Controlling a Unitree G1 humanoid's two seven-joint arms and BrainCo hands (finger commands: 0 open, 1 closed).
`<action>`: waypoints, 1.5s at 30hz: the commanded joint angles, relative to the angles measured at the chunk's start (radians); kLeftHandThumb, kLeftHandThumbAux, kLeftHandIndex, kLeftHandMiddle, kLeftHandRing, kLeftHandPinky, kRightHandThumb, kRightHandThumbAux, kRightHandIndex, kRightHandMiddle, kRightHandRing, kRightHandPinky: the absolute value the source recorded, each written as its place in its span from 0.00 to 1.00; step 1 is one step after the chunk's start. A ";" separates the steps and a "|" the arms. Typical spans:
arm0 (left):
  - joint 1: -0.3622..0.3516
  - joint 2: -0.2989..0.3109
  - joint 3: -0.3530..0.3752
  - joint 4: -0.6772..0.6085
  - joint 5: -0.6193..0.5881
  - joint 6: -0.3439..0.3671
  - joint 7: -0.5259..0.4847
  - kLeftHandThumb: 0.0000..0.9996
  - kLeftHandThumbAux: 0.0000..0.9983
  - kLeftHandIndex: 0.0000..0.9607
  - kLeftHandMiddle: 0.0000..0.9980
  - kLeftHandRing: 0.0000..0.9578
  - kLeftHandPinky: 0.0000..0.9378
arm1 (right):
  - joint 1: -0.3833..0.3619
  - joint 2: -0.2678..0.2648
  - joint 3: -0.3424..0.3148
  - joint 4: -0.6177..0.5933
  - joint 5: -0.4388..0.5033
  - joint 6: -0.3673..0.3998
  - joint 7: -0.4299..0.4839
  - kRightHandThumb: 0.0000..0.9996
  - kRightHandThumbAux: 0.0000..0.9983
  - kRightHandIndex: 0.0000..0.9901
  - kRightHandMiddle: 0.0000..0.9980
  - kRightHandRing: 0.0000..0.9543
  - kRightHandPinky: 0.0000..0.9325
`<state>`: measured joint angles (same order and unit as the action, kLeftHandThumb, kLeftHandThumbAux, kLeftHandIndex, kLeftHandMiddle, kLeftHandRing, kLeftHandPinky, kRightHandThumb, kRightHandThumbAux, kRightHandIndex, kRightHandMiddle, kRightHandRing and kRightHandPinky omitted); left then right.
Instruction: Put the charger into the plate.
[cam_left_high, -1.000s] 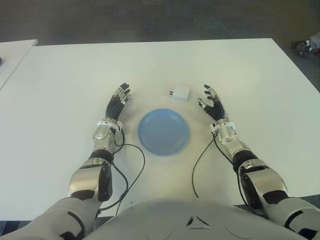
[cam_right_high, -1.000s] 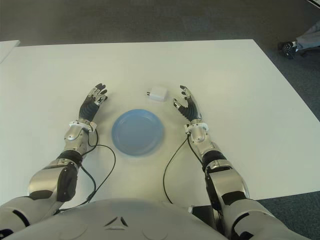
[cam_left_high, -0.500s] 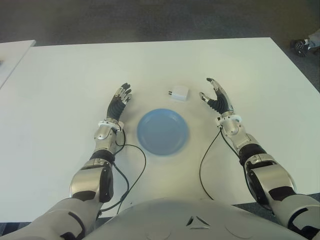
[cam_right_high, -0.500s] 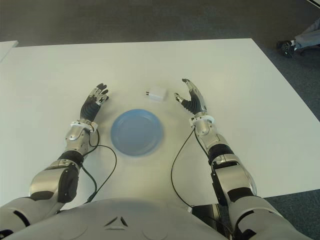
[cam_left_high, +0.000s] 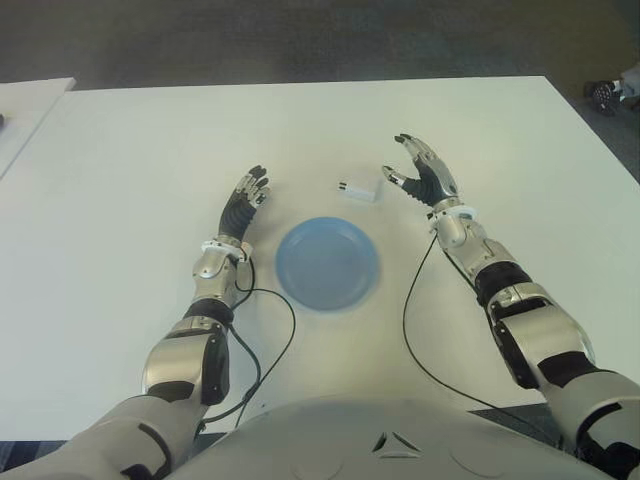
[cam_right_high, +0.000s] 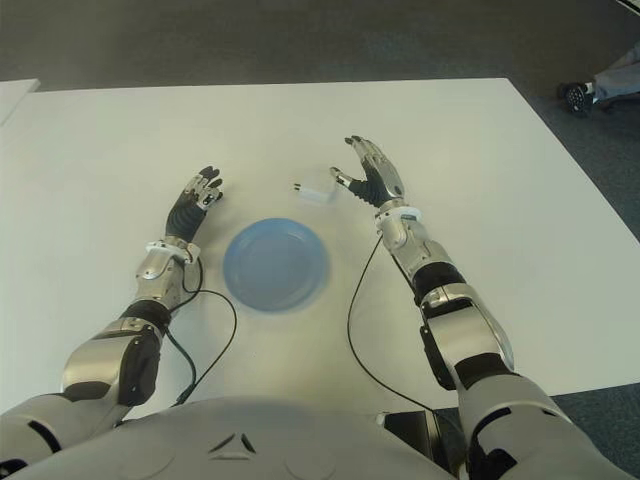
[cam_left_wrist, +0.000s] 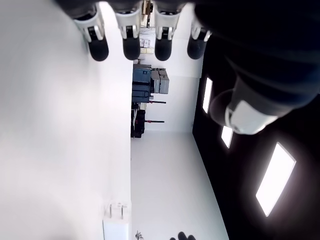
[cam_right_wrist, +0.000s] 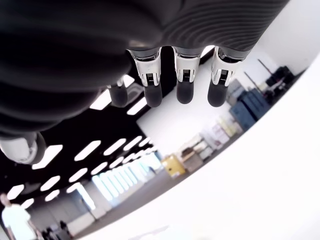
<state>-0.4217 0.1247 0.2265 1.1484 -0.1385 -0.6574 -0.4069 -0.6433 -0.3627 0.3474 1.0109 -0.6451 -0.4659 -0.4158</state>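
A small white charger (cam_left_high: 362, 188) lies on the white table (cam_left_high: 130, 170), just beyond the round blue plate (cam_left_high: 327, 263). My right hand (cam_left_high: 418, 174) is open, palm turned toward the charger, with its thumb close to the charger's right side; I cannot tell whether they touch. In the right wrist view the fingers (cam_right_wrist: 184, 80) are stretched out and hold nothing. My left hand (cam_left_high: 246, 199) shows to the left of the plate, fingers straight and spread. The left wrist view shows the charger (cam_left_wrist: 115, 225) far off on the table.
A second white table's corner (cam_left_high: 25, 100) shows at the far left. Black cables (cam_left_high: 268, 340) trail from both wrists across the table's near part. Dark floor lies beyond the far edge, with a person's foot and lower leg at the upper right.
My right hand has moved forward and leftward, from beside the plate's right rim up to the charger's right side. The left hand has shifted slightly. Charger and plate stay put.
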 joint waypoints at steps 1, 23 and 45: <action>0.031 -0.014 -0.007 0.034 0.006 0.045 0.012 0.17 0.53 0.00 0.00 0.02 0.09 | -0.050 0.001 0.053 0.063 -0.056 0.039 -0.023 0.32 0.14 0.00 0.00 0.00 0.00; 0.033 -0.020 -0.027 0.030 0.019 0.055 0.042 0.14 0.54 0.00 0.00 0.01 0.07 | -0.196 0.061 0.168 0.235 -0.092 0.114 0.067 0.37 0.12 0.00 0.00 0.00 0.00; 0.036 -0.034 -0.009 0.011 -0.009 0.097 0.031 0.12 0.57 0.00 0.01 0.01 0.06 | -0.180 0.121 0.251 0.341 -0.125 0.202 0.089 0.37 0.11 0.00 0.00 0.00 0.00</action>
<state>-0.4241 0.1070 0.2186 1.1290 -0.1450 -0.6149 -0.3754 -0.8388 -0.2537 0.5871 1.3359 -0.7565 -0.2787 -0.3353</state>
